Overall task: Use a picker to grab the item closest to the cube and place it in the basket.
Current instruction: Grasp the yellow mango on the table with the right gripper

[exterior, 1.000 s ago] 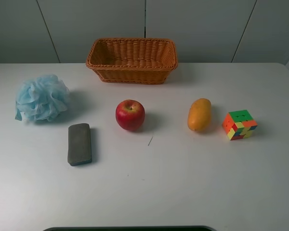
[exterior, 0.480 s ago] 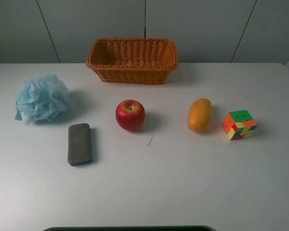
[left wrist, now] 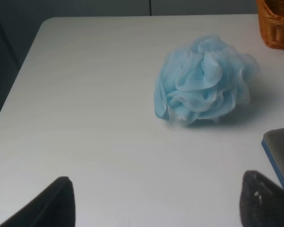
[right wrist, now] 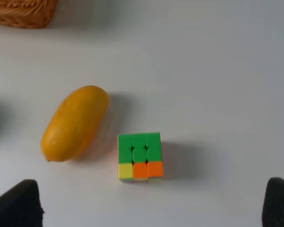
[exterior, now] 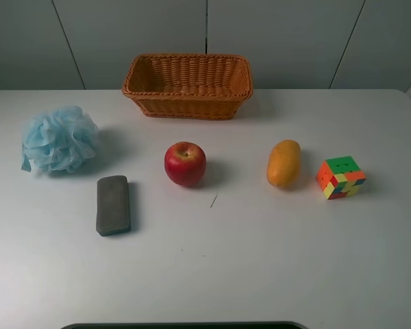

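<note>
Yellow-orange oval mango (exterior: 283,163) lying right of centre, just left of multicoloured puzzle cube (exterior: 340,177), not touching. Best taken with right gripper (right wrist: 149,203), fingers spread wide, closing across narrow waist, clear of cube; left gripper (left wrist: 161,203) spread too. One mango, one cube, one red apple (exterior: 185,164), one far wicker basket (exterior: 187,86)

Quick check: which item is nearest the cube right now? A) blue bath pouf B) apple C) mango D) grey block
C: the mango lies just beside the cube without touching it, and every other item sits farther off toward the left of the exterior view.
</note>
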Motion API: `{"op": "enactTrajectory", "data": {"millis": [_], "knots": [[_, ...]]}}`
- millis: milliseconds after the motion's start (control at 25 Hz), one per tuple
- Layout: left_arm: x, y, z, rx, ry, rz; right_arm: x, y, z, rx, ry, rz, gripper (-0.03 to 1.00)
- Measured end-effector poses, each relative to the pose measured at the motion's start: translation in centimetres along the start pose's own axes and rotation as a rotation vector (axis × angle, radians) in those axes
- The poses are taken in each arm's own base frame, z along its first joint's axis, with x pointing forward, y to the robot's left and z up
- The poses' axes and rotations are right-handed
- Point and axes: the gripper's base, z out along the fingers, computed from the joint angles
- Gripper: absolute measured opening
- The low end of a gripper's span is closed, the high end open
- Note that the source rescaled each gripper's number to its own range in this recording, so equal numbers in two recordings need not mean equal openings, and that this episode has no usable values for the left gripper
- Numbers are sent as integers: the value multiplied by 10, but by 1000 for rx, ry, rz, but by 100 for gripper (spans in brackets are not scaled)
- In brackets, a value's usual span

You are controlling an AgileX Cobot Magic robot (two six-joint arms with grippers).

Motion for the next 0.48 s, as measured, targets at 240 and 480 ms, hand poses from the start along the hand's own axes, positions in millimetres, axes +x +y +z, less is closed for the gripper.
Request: {"op": "enactTrajectory", "data": {"millis": [240,480], "knots": [[0,0,0,0,0,0,-33,34,74,-102,32,-84,100],[0,0,0,0,0,0,-34,54,159,-149,154,-7,100]]}}
